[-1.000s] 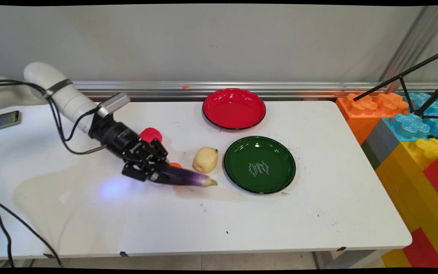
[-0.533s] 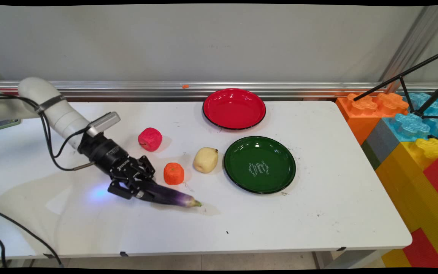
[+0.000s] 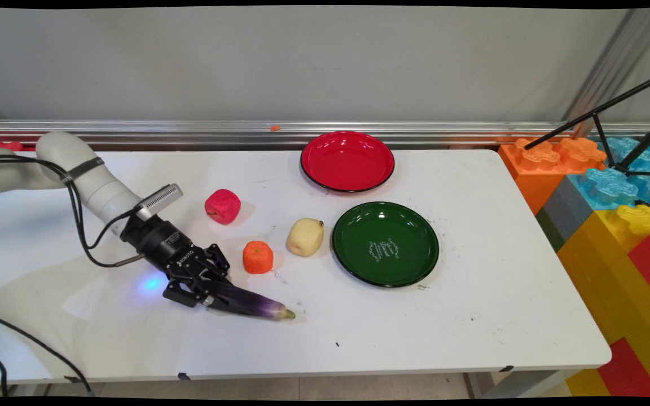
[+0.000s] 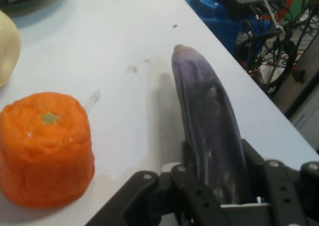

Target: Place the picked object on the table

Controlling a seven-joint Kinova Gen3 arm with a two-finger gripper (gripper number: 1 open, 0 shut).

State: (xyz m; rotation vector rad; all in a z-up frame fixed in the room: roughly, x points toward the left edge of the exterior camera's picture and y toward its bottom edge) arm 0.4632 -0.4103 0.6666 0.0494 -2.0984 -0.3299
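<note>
My gripper (image 3: 212, 296) is shut on a long purple eggplant (image 3: 249, 304), low over the white table (image 3: 359, 332) at its front left. The eggplant's pale tip points right toward the table's middle and seems to rest on the surface. In the hand view the eggplant (image 4: 209, 131) runs up from between the fingers (image 4: 261, 173). An orange toy fruit (image 3: 258, 257) stands just behind the eggplant, seen large in the hand view as an orange fruit (image 4: 45, 146) at the left. A yellow potato-like piece (image 3: 304, 237) and a red fruit (image 3: 223, 206) lie farther back.
A green plate (image 3: 415, 265) sits right of the yellow piece, and a red plate (image 3: 316, 169) lies behind it near the wall rail. Big coloured blocks (image 3: 613, 214) and a black tripod (image 3: 613, 135) stand past the table's right edge. Black cables (image 3: 82, 225) hang from the arm.
The gripper has carried the eggplant down and toward the table's front left, uncovering the orange and red fruits. Over the last half second it sank slightly lower.
</note>
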